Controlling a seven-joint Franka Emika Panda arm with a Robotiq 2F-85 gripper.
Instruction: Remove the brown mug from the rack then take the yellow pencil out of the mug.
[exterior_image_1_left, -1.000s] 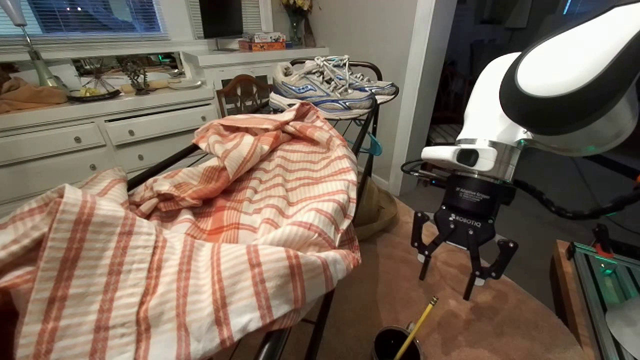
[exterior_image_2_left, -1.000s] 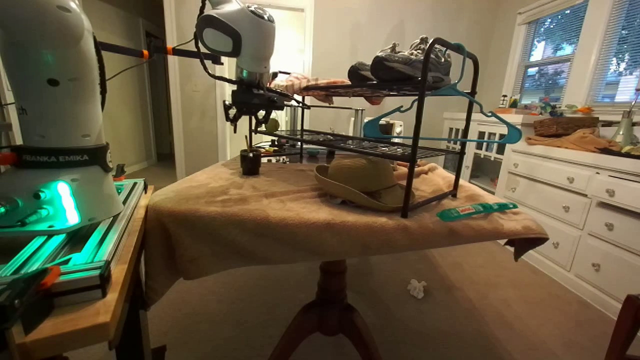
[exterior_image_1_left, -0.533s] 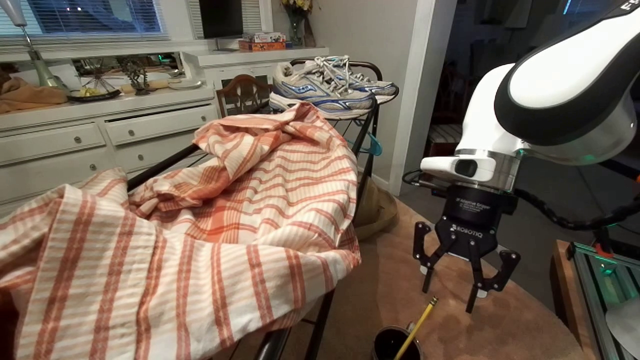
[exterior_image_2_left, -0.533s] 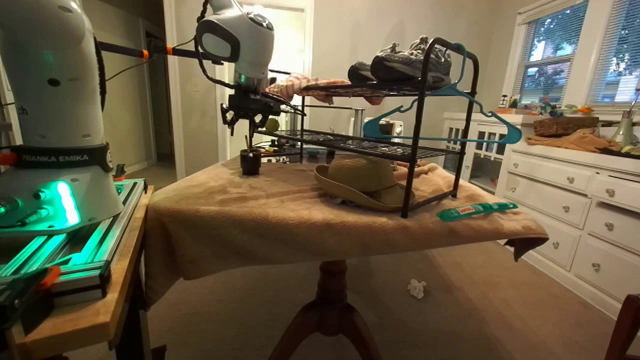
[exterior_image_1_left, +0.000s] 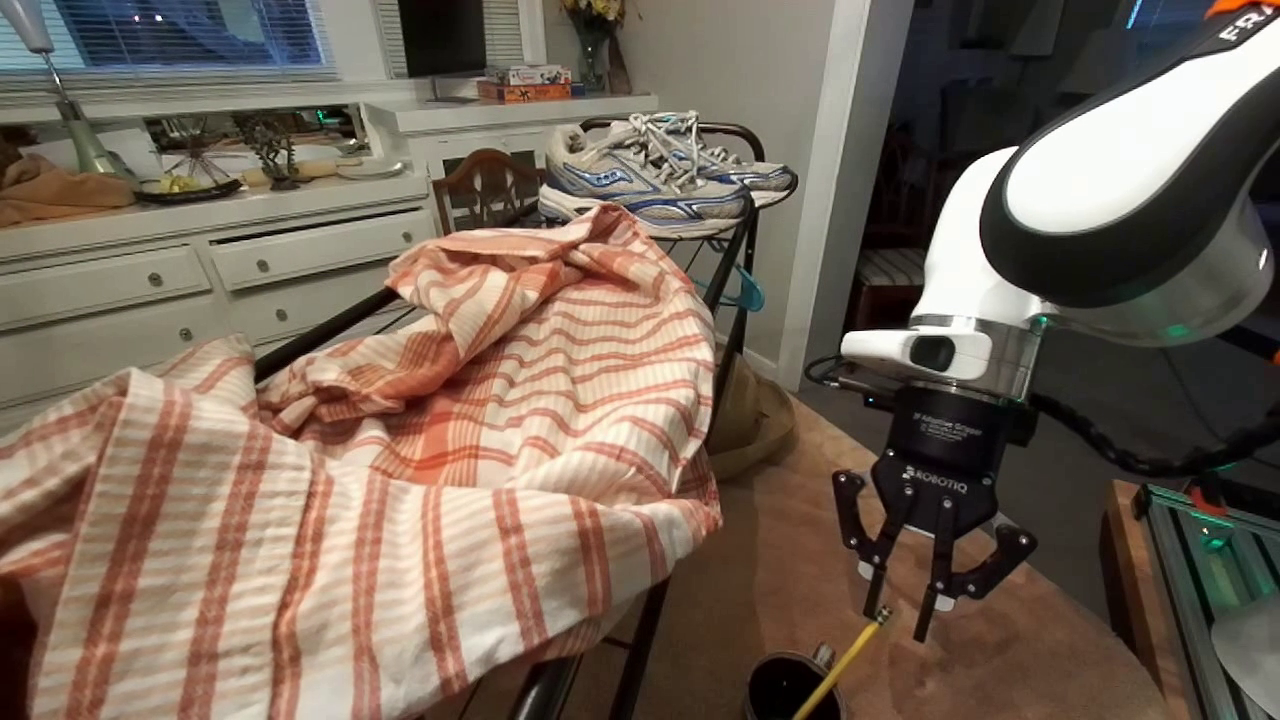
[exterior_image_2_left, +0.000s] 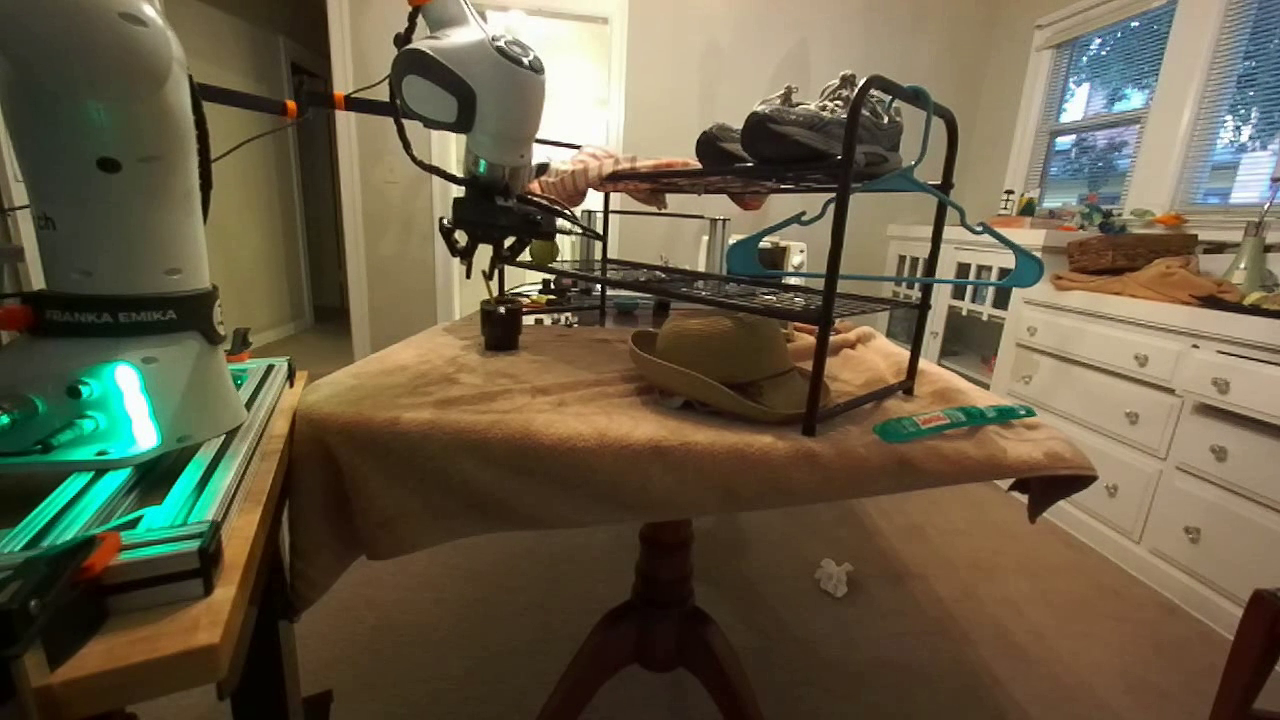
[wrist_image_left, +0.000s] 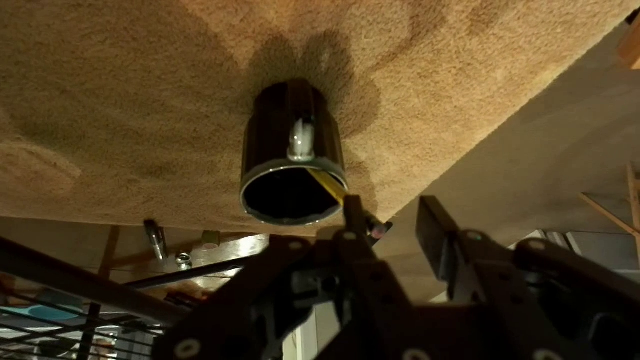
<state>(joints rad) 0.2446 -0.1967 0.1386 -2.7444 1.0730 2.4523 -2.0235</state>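
Observation:
The brown mug (exterior_image_2_left: 501, 328) stands upright on the cloth-covered table, beside the rack (exterior_image_2_left: 825, 320) rather than on it. From the mug leans the yellow pencil (exterior_image_1_left: 845, 662), its eraser end sticking out past the rim. My gripper (exterior_image_1_left: 897, 625) points down just above the mug, partly closed with a clear gap. In the wrist view, one finger of the gripper (wrist_image_left: 391, 202) covers the pencil just below the eraser (wrist_image_left: 327, 185). The eraser end pokes out on that finger's inner side and seems to touch it, while the opposite finger (wrist_image_left: 431, 235) is apart from the pencil.
Striped cloth (exterior_image_1_left: 560, 400) and shoes (exterior_image_1_left: 640, 180) lie on top of the rack. Beneath its wire shelf sits a hat (exterior_image_2_left: 725, 365). A teal hanger (exterior_image_2_left: 1020, 265) hangs at the rack's end, and a green packet (exterior_image_2_left: 950, 420) lies nearby. The table's edge (exterior_image_1_left: 1090, 625) curves close to the gripper.
My gripper has come down toward the mug and its fingers have moved nearer each other. The pencil's eraser end has shifted to lean further over; the mug has stayed in place.

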